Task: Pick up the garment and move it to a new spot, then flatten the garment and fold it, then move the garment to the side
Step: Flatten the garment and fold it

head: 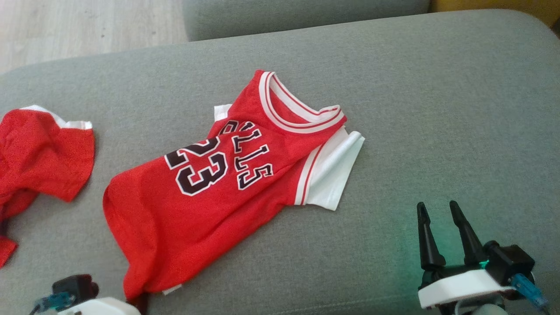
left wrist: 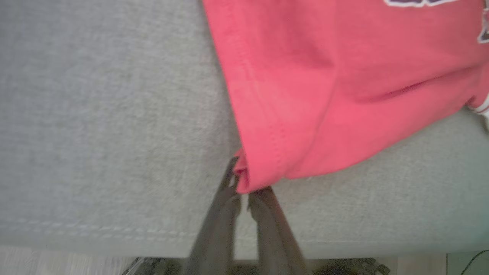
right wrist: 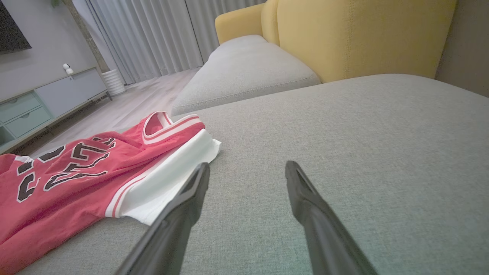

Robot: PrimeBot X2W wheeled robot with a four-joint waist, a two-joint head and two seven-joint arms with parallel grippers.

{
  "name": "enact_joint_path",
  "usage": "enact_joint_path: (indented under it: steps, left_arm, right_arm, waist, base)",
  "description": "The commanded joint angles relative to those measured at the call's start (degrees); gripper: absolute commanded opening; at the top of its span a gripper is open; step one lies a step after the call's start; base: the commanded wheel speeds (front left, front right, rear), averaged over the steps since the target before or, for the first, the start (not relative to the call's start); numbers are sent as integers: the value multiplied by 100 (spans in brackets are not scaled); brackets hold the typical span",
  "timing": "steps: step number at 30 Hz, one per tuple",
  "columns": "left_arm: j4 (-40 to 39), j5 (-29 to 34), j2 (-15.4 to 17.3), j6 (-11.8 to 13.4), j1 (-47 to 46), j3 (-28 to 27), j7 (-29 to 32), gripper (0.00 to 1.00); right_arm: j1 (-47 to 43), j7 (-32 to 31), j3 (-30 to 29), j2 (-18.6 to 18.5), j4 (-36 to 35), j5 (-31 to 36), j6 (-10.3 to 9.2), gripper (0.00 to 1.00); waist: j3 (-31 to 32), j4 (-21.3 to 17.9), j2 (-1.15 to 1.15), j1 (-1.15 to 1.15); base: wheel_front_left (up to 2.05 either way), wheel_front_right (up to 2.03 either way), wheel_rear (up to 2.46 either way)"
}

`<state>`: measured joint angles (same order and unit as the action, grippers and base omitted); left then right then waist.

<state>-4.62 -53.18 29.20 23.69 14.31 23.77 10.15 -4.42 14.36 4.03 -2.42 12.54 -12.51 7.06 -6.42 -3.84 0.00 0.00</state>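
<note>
Two long dark fingers of the left gripper (left wrist: 241,191) stand almost together, their tips pinched on the bottom corner of the garment (left wrist: 324,84) at its stitched hem. From that grip the red cloth spreads away toward 1 o'clock in the left wrist view, lying on the grey sofa cushion (left wrist: 95,114).

In the head view the garment (head: 210,183) lies slantwise near the middle of the cushion (head: 415,87) — its collar toward 1 o'clock, its hem toward 7 o'clock, where the left arm's housing sits at the bottom edge. The printed number faces up, and the cloth is rumpled rather than flat.

Jaws wide apart and holding nothing, the right gripper (head: 437,205) is just above the cushion at the lower right. The garment lies at its 10 o'clock, its white sleeve (head: 334,175) the nearest part, close but not touching. A second red cloth (head: 39,153) lies at the garment's 9 o'clock, apart from it.
</note>
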Motion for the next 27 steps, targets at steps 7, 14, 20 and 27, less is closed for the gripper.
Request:
enact_joint_path:
  steps: [7,14,20,27]
  left_arm:
    - [-258,182,-91,-22,-390,-138,-331,100]
    - [-1104,442,138,223,-519,-210,-293,100]
    - [-1394,768,535,584,-744,-338,-43,100]
    - [-912,867,598,616,-1274,-173,338,100]
  right_arm:
    - [18,63,114,-45,-176,54,43,100]
    - [30,63,145,-45,-168,16,43,100]
    - [92,63,179,-45,-167,-19,43,100]
    - [142,63,204,-45,-176,-72,43,100]
  waist:
    - [9,-90,0,0]
    - [15,-129,0,0]
    - [-8,-220,0,0]
    - [-115,-346,0,0]
  base:
    - [0,0,0]
    - [0,0,0]
    - [0,0,0]
    - [0,0,0]
